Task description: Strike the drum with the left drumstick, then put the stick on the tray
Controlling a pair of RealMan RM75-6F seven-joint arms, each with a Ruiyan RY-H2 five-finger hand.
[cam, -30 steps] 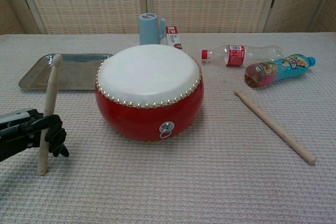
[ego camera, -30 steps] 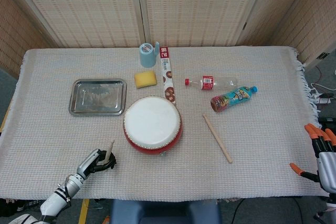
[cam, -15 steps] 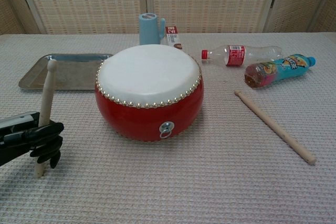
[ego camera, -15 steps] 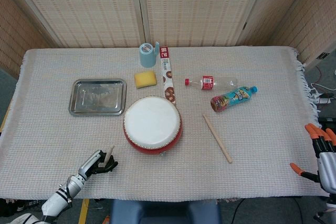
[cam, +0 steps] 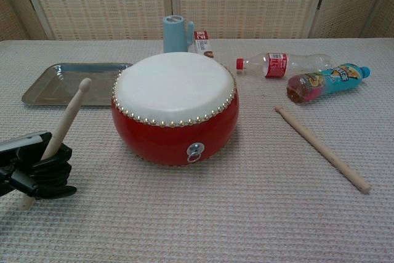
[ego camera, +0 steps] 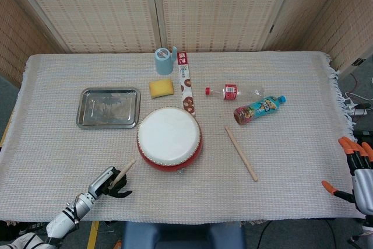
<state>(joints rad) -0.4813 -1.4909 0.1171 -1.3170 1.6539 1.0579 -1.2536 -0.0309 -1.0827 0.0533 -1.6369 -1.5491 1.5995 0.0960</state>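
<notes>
Left hand (cam: 34,170) clenched round left drumstick (cam: 68,114), near-left of drum (cam: 174,106), tip tilted toward it. Strike step pending: needs lift, swing onto skin. Tray (ego camera: 109,108) far-left of drum.

Full count on the cloth: nine items, two hands.

One drum (ego camera: 169,139) at centre, two drumsticks – one lower left (ego camera: 123,171), one right of centre (ego camera: 241,153) – one tray (ego camera: 109,108) at left, two bottles (ego camera: 235,91) (ego camera: 259,108), one sponge (ego camera: 161,88), one blue cup (ego camera: 164,61), one long box (ego camera: 186,81), two hands (ego camera: 109,182) (ego camera: 356,174).
</notes>
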